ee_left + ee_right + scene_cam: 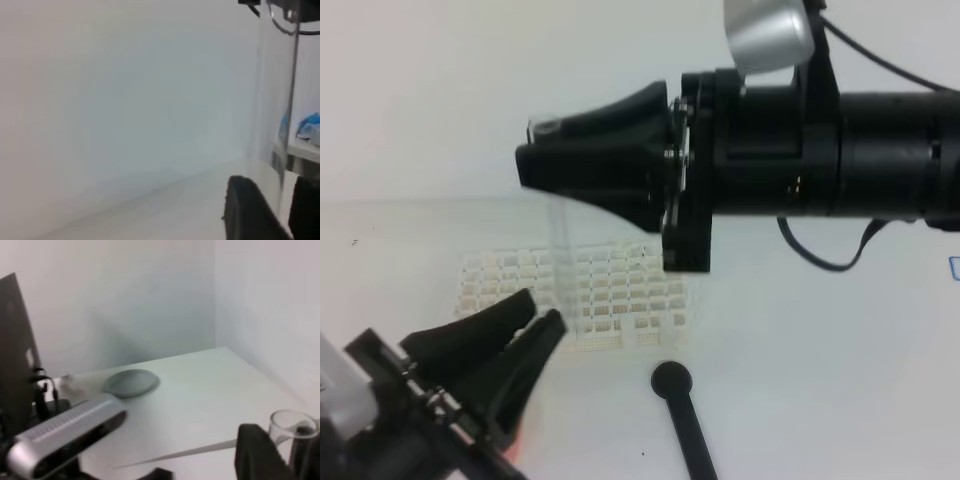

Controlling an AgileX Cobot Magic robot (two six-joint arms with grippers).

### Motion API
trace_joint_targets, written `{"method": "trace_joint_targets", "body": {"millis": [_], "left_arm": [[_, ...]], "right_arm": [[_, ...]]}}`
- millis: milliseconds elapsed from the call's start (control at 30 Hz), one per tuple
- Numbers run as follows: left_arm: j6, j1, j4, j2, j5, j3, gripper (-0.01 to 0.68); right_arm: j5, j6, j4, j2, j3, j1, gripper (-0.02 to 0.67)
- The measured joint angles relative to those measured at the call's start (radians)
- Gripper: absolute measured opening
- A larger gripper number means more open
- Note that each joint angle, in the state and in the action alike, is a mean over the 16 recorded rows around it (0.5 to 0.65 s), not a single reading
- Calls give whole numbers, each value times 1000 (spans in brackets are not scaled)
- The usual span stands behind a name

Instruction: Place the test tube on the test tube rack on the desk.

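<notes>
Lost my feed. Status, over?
Right gripper shut on test tube, hanging upright over test tube rack. Left gripper open, idle nearby. Black rod beside rack, clear.

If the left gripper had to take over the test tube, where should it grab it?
Probably mid-shaft of the test tube, coming from the left side: it hangs upright, and the right gripper holds its rim, leaving the shaft bare above the test tube rack.

White grid rack (610, 290), black rod (682, 415)
</notes>
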Motion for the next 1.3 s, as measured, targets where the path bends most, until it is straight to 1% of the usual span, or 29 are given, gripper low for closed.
{"method": "trace_joint_targets", "body": {"millis": [267, 433, 633, 867, 1033, 1300], "left_arm": [[117, 0, -30, -239, 264, 0, 45], [191, 0, -36, -413, 462, 0, 2], [214, 0, -29, -612, 700, 0, -1], [157, 0, -25, -778, 901, 0, -1], [103, 0, -25, -837, 1007, 0, 0], [51, 0, -25, -858, 1094, 1, 0]], "right_arm": [[-71, -29, -1, 0, -35, 1, 125], [-115, -44, -1, 0, -45, 1, 125], [-154, -49, -1, 0, -46, 1, 125], [-177, -51, -1, 0, -46, 1, 125], [-184, -51, -1, 0, -46, 1, 125], [-197, -51, 0, 0, -46, 1, 125]]}}
